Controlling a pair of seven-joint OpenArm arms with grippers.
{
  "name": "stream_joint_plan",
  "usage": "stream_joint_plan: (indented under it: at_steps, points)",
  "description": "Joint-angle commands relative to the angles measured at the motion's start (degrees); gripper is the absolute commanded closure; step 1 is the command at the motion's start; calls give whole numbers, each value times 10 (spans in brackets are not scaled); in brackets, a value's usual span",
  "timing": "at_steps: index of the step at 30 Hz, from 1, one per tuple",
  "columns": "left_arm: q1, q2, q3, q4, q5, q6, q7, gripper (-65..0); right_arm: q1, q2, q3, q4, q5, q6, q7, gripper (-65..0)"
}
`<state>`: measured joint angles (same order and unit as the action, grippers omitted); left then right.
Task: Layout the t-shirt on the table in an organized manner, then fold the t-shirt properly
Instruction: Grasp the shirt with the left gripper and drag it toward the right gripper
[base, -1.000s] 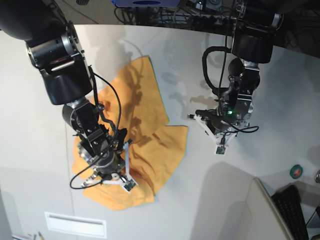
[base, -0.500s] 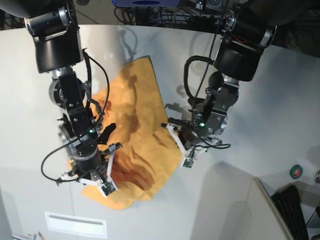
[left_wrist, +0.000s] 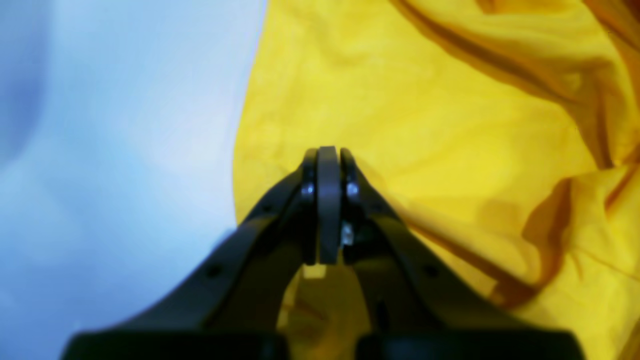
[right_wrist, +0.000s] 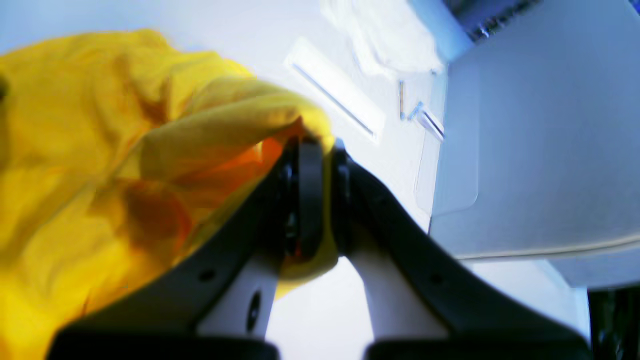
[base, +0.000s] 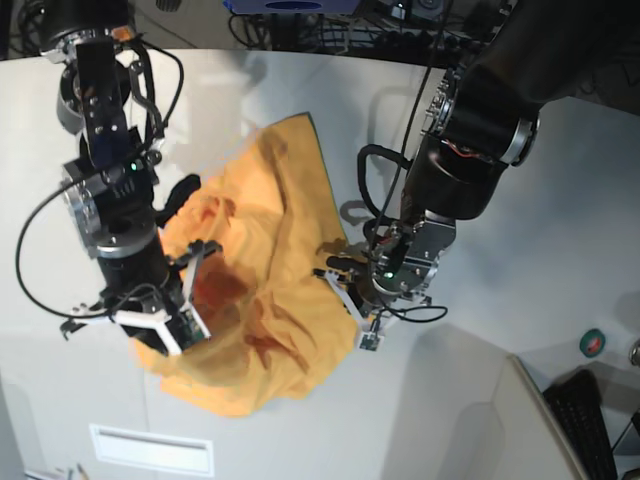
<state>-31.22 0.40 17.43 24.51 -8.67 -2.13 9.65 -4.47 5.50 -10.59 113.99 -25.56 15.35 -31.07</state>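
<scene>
white table, right pincer pinching t-shirt

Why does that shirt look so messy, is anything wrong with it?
Nothing looks damaged. The t-shirt is just bunched and creased on the table, not yet laid flat. The right gripper is shut on a raised fold; the left gripper is shut at the shirt's edge, though no cloth shows between its fingers.

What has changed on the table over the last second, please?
The left claw has swung in from the bare table to the shirt's right edge, jaws shut. The right claw, shut on the shirt, has lifted its fold well up off the table, bunching the cloth. The shirt's far corner lies as before.
</scene>
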Motion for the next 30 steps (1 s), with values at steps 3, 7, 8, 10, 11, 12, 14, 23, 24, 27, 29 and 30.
stream_joint_plan:
  at_steps: [3, 7, 8, 10, 11, 12, 14, 23, 24, 27, 29, 30]
  points:
    - [-1, -21, -2, 5, 4, 6, 2, 0, -38, 0, 2, 20, 0, 24, 16, 0]
    - [17, -53, -3, 8, 2, 6, -1, 0, -88, 0, 3, 21, 0, 37, 55, 0]
    - [25, -61, -4, 18, 1, 6, -1, 0, -96, 0, 5, 19, 0, 37, 65, 0]
    - [45, -76, -4, 58, 1, 6, 2, 0, -98, -3, 21, 17, 1, 37, 70, 0]
    - [59, -81, -4, 85, 1, 6, 2, 0, -95, -11, 25, 17, 1, 38, 70, 0]
    - [73, -86, -4, 118, 1, 6, 3, 0, -83, -19, 26, 16, 0, 39, 68, 0]
    - [103, -93, -4, 187, 1, 6, 25, 0, -62, -26, 35, 10, 0, 39, 68, 0]
    - [206, -91, 58, 512, 7, -26, 243, 0, 98, -16, 46, -57, -3, 40, 63, 0]
    - [208, -91, 78, 526, 7, -27, 254, 0, 114, -9, 49, -61, -3, 40, 57, 0]
    - [197, -85, 146, 518, 7, -27, 271, 0, 171, 0, 54, -65, -2, 40, 43, 0]
    - [178, -70, 181, 484, 7, -27, 271, 0, 200, 10, 54, -63, -2, 40, 40, 0]
    - [168, -55, 195, 457, 7, -27, 271, 0, 214, 18, 54, -63, -2, 40, 40, 0]
